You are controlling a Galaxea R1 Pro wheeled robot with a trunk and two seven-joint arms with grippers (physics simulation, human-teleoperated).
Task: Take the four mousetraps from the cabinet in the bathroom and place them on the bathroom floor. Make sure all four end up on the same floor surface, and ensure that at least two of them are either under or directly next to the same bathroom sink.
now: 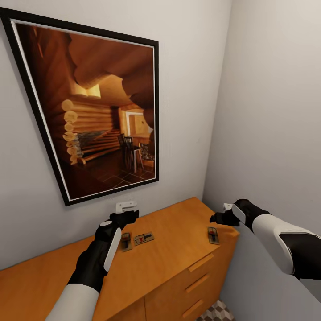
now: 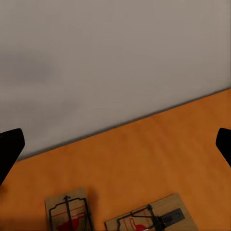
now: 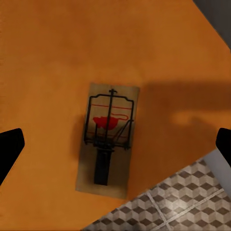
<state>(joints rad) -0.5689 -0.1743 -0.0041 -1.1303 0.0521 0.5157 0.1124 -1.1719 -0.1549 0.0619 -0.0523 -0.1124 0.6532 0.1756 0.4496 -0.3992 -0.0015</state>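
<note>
Cabinet (image 1: pixel 178 249): we see smooth orange wood, flat top.
Mousetraps (image 3: pixel 108 139): flat tan boards, dark wire.
Left hand (image 1: pixel 126 207), right hand (image 1: pixel 227 207): both spread.

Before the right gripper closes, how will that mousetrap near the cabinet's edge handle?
The mousetrap looks like a thin flat board, so probably stiff and light. Lying flush on the cabinet, it may slide rather than tip. Its wire could snag the right gripper.

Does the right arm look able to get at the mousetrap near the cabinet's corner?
Probably yes: the right gripper hovers open just above that mousetrap, which lies alone on the cabinet top with nothing between them.
</note>
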